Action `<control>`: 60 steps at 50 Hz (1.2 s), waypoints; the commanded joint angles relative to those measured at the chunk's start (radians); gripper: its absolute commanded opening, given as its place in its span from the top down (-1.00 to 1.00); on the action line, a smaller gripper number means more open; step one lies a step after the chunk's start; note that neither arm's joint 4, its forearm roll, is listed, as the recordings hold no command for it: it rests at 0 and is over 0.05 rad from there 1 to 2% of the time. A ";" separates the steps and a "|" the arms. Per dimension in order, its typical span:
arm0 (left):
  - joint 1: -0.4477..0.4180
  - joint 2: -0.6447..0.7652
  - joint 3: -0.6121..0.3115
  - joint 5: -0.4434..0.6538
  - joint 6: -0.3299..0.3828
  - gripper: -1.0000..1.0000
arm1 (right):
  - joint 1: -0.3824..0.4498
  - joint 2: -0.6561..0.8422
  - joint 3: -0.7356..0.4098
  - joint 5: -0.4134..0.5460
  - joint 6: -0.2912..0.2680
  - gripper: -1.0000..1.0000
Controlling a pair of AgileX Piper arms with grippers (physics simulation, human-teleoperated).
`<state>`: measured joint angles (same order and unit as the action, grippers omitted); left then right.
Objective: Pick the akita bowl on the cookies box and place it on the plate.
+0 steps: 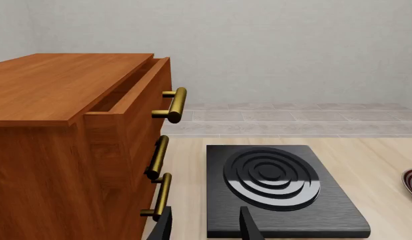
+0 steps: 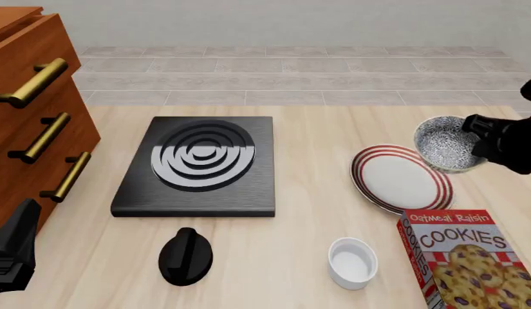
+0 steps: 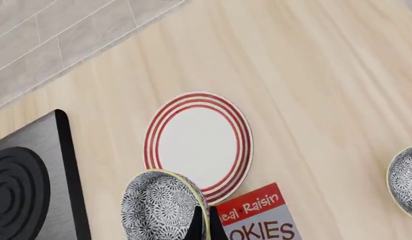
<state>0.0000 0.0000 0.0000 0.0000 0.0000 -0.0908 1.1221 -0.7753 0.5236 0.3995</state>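
While pinched in right jaws, akita bowl (image 2: pixel 448 143) above plate (image 2: pixel 398 180)

The bowl (image 2: pixel 450 143) is speckled black and white. The plate (image 2: pixel 401 178) is white with red rings. The box (image 2: pixel 468 261) is red with white lettering. The stove (image 2: pixel 198 166) is black with grey rings, the ramekin (image 2: pixel 352 262) white, the worktop (image 2: pixel 308 225) pale wood.

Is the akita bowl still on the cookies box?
No. The akita bowl is off the cookies box, pinched at its rim by the right gripper.
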 commanded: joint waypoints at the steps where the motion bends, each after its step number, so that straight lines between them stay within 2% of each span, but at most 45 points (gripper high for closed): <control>1: 0.000 0.000 0.000 0.000 0.000 -1.00 | 0.019 0.077 -0.021 -0.066 0.048 1.00; 15: 0.000 0.000 0.000 0.000 0.000 -1.00 | 0.051 0.153 -0.029 -0.120 0.085 1.00; 37: 0.000 0.000 0.000 0.000 0.000 -1.00 | 0.002 0.299 -0.084 -0.173 0.077 1.00; 60: 0.000 0.000 0.000 0.000 0.000 -1.00 | 0.012 0.415 -0.138 -0.204 0.081 1.00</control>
<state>0.0000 0.0000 0.0000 0.0000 0.0000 -0.0824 1.4926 -0.8882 0.3350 0.4763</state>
